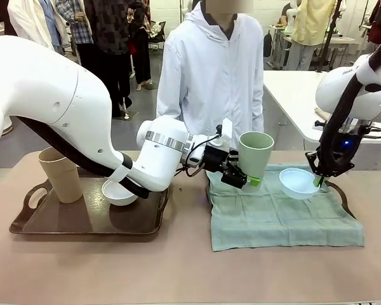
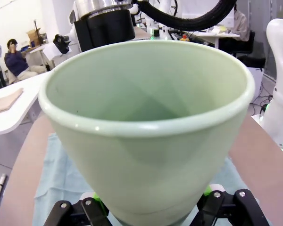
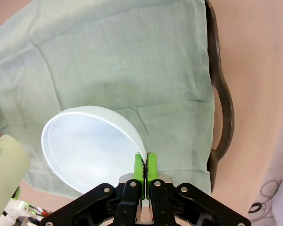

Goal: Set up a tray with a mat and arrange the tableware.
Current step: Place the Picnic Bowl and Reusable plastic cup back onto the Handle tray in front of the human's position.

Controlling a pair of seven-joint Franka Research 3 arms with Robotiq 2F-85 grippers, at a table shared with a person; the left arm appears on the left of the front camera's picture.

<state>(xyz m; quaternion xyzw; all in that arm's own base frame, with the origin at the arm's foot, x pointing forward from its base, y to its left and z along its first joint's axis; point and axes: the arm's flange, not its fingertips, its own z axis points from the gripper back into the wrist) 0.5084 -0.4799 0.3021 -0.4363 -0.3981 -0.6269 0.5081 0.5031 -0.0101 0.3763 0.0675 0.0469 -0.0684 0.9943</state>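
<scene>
tray: dark, curved handle showing
cloth: pale green, draped over the tray
bowl: light blue, over the cloth
right gripper: green pads pinched on the bowl's rim
tumbler: pale green, bottom-left corner

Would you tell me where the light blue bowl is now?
In the front view the light blue bowl is on the right, over the green mat, rim pinched by the right tool, beside the pale green tumbler.

Front looks across; close wrist views share mat.
</scene>
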